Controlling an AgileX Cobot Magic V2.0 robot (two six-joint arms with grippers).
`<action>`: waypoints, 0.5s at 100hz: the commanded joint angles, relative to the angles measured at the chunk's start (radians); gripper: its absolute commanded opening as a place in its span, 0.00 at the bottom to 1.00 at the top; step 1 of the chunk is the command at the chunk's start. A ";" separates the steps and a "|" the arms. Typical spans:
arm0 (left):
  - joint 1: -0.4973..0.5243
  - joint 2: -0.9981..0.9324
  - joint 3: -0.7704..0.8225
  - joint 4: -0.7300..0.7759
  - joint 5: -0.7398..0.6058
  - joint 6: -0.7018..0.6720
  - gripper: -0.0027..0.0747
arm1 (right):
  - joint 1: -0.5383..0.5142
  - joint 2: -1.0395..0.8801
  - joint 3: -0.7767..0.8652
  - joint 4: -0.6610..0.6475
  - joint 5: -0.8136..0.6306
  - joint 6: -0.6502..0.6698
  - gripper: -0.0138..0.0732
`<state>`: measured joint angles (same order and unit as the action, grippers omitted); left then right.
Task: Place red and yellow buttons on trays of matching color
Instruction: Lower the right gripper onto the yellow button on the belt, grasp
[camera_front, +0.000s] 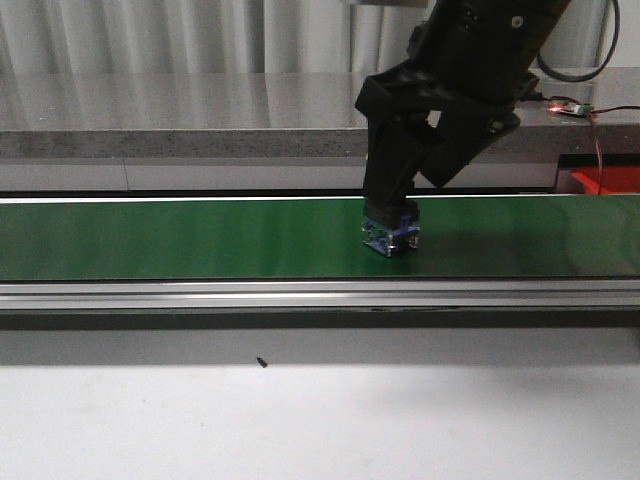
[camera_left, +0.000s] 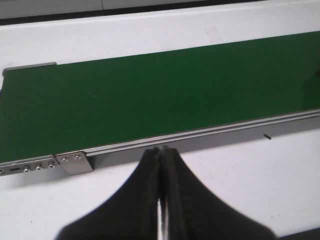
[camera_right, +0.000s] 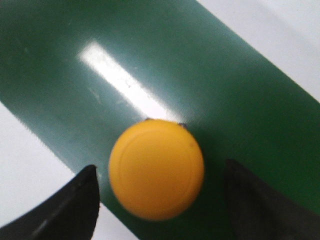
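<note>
A long green conveyor belt (camera_front: 200, 238) in a metal frame runs across the white table (camera_front: 320, 420), and a bright red-orange plastic tray (camera_front: 606, 180) shows partly behind its right end. The black right gripper (camera_front: 391, 236) stands low on the belt, its fingers (camera_right: 70, 207) spread on either side of a round yellow plastic button (camera_right: 156, 168) without touching it. The black left gripper (camera_left: 161, 155) hangs over the table just before the belt's edge, fingers pressed together and holding nothing.

White table (camera_front: 320, 420) in front, with a long green belt (camera_front: 180, 240) in a metal frame running across it. On the belt, a yellow button (camera_right: 156, 169). On the bare table, near the frame, a small dark speck (camera_front: 262, 362), perhaps a screw.
</note>
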<state>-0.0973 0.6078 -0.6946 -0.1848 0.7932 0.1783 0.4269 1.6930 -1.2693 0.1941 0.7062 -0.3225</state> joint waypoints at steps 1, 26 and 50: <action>-0.007 0.000 -0.025 -0.020 -0.065 -0.011 0.01 | 0.002 -0.025 -0.026 0.031 -0.080 -0.011 0.71; -0.007 0.000 -0.025 -0.020 -0.065 -0.011 0.01 | 0.002 -0.021 -0.026 0.055 -0.114 -0.010 0.35; -0.007 0.000 -0.025 -0.020 -0.065 -0.011 0.01 | 0.002 -0.029 -0.026 0.033 -0.145 0.101 0.27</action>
<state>-0.0973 0.6078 -0.6946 -0.1848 0.7932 0.1783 0.4269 1.7129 -1.2693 0.2336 0.6239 -0.2799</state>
